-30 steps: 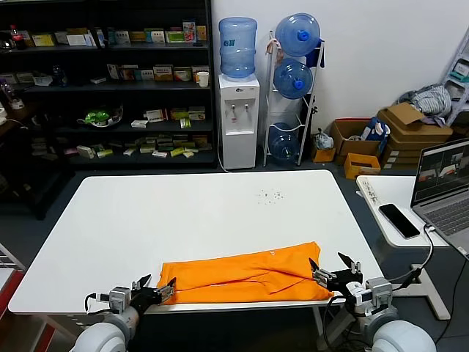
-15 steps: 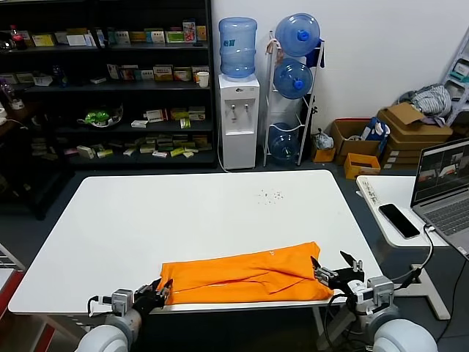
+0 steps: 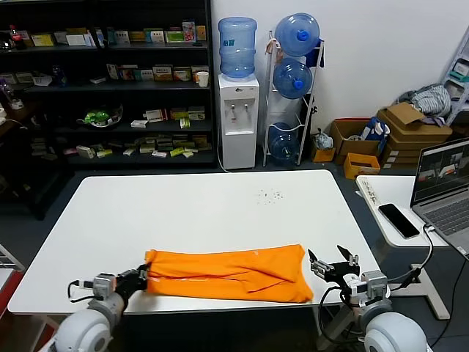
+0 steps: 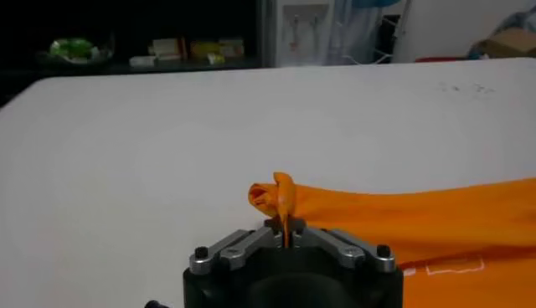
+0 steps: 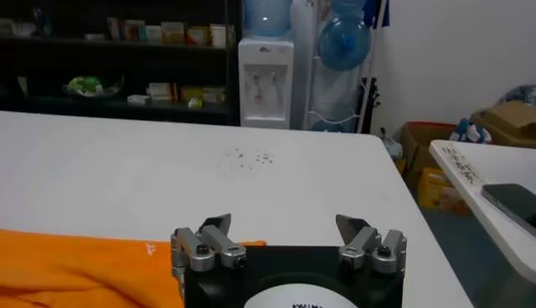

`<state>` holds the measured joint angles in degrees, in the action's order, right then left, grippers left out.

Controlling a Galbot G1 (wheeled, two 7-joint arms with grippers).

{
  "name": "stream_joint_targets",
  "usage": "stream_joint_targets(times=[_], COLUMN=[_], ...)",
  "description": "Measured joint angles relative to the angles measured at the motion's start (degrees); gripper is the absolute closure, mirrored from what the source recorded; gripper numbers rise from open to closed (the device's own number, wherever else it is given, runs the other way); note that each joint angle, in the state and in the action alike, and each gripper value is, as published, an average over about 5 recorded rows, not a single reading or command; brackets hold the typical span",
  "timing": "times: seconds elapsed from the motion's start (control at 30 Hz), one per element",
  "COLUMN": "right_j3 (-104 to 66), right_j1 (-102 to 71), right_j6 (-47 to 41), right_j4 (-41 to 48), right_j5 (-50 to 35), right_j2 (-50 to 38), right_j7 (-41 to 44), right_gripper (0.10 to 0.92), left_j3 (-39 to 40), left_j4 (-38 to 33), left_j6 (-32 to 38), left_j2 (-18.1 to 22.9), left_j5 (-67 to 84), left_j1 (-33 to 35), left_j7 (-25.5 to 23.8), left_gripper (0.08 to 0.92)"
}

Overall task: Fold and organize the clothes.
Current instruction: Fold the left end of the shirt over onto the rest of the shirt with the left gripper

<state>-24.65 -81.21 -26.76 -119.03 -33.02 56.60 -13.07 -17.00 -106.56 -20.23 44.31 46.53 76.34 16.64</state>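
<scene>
While clamped: left end effector [image 4: 286, 237] pinches the orange T-shirt [image 3: 227, 271] at its bunched left end.
T-shirt: folded flat along the table [image 3: 183, 213] near edge.
Right end effector [image 5: 286, 234]: fingers apart, empty, just beside the shirt's right end.

We've got wide bare desk [image 3: 198, 213] ahead, open room from the middle to the far edge, nothing standing on it but some tiny specks [image 3: 270, 195] we can't quite make out. Along the near edge the orange T-shirt [image 3: 227, 271] lies in a low folded band, blocking a flat sweep there. Our left hand [image 3: 139, 277] sits pinched on its left end; our right hand [image 3: 331, 262] stands spread just off its right end. Right of that, the side desk [image 3: 381, 205] with phone [image 3: 399, 219] and laptop [image 3: 444, 187] hems us in.
</scene>
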Motion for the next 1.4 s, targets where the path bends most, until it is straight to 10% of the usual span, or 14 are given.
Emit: stream_joint_targets(times=[0.57,1.4], right_j3=[3.0,1.8], right_j1=[4.6,3.1], right_j6=[1.8,0.5], right_j4=[4.5,6.6], right_j5=[2.2,4.5], right_j2=[3.8,8.1], right_j7=[0.7,-0.8], right_gripper=[0.203,0.203], left_j3=[-17.6,10.7], left_j4=[6.3,-6.7], left_j6=[-0.1,-7.3], left_j2=[-11.9,4.5], left_j5=[-3.1,17.9], left_j1=[6.4,-12.6], left_j7=[-3.5,8.0], left_gripper=[0.880,0.880])
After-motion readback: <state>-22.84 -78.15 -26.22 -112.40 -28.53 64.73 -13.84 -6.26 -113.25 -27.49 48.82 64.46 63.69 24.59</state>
